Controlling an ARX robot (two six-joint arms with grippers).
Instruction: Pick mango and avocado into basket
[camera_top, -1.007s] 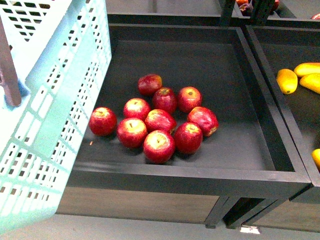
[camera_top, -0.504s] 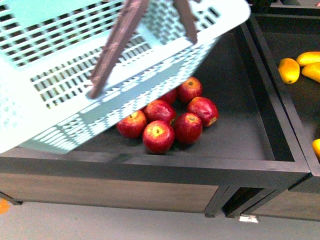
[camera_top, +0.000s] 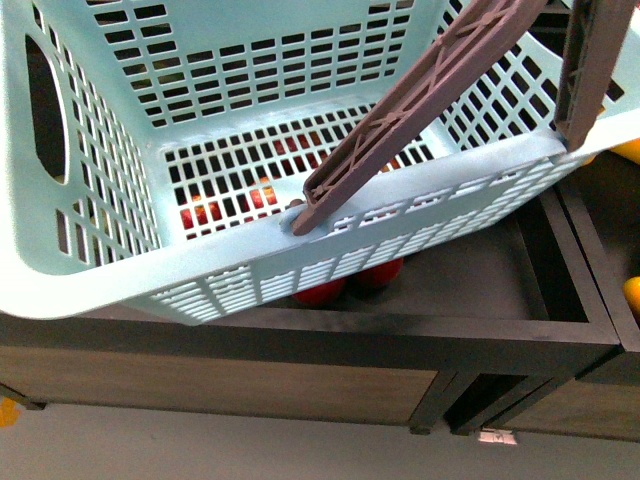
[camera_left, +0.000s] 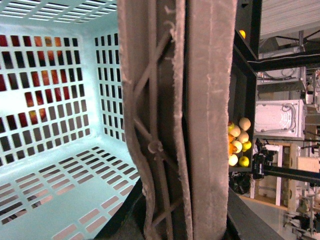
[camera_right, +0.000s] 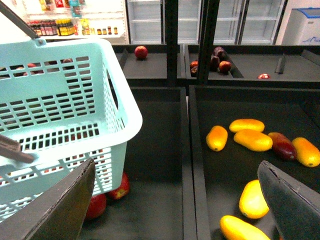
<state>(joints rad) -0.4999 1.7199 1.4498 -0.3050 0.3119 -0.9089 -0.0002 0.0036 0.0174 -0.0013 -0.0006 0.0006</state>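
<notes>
The light turquoise slotted plastic basket (camera_top: 250, 275) had been swung, within a second, from the left edge of the front view to hang tilted over the black desk compartment (camera_top: 470, 335) of red apples (camera_top: 320, 292), most of which were now hidden behind its walls. Its brown-grey swing handles (camera_left: 210, 100) filled the left wrist view, and whether the left tool was clamped on them could not be told. The right tool (camera_right: 176, 165) was seen with its fingers wide apart and nothing between them, above the neighbouring compartment where smooth yellow-orange oval mangoes (camera_right: 253, 140) lay. No dark green avocado could be made out. The basket was empty, so picking was judged not yet begun, with the basket brought near the fruit.
</notes>
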